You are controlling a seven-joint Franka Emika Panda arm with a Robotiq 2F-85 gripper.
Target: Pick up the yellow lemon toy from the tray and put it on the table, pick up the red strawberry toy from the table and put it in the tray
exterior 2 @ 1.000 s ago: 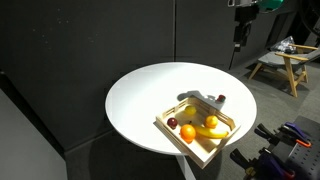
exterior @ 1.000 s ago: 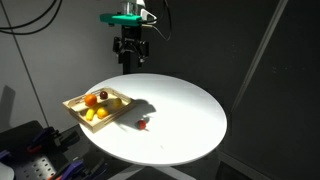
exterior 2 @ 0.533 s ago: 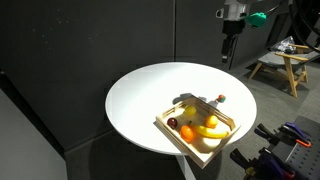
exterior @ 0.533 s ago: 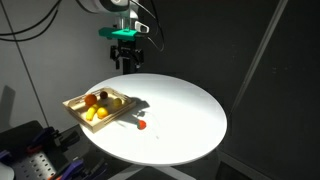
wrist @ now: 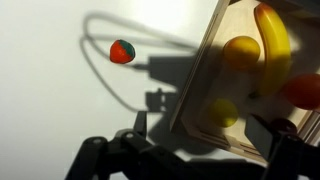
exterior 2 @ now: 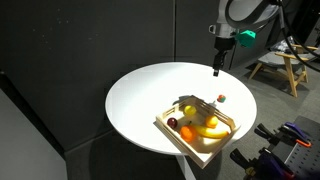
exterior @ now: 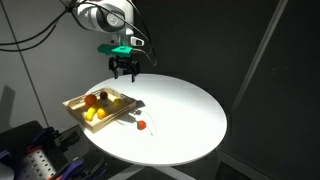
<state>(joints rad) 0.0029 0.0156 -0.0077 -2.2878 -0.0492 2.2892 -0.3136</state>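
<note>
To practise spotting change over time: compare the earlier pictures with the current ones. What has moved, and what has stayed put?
The gripper has come down from high above toward the table, with its jaws open and empty. Nothing was taken hold of or let go. The red strawberry toy on the table and the tray stayed where they were.

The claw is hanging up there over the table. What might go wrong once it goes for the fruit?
The lemon sits crowded among a banana and other round fruit in the tray, so the open gripper might bump or grab a neighbour instead. The strawberry is tiny and round, so it could roll away across the smooth table when touched.
</note>
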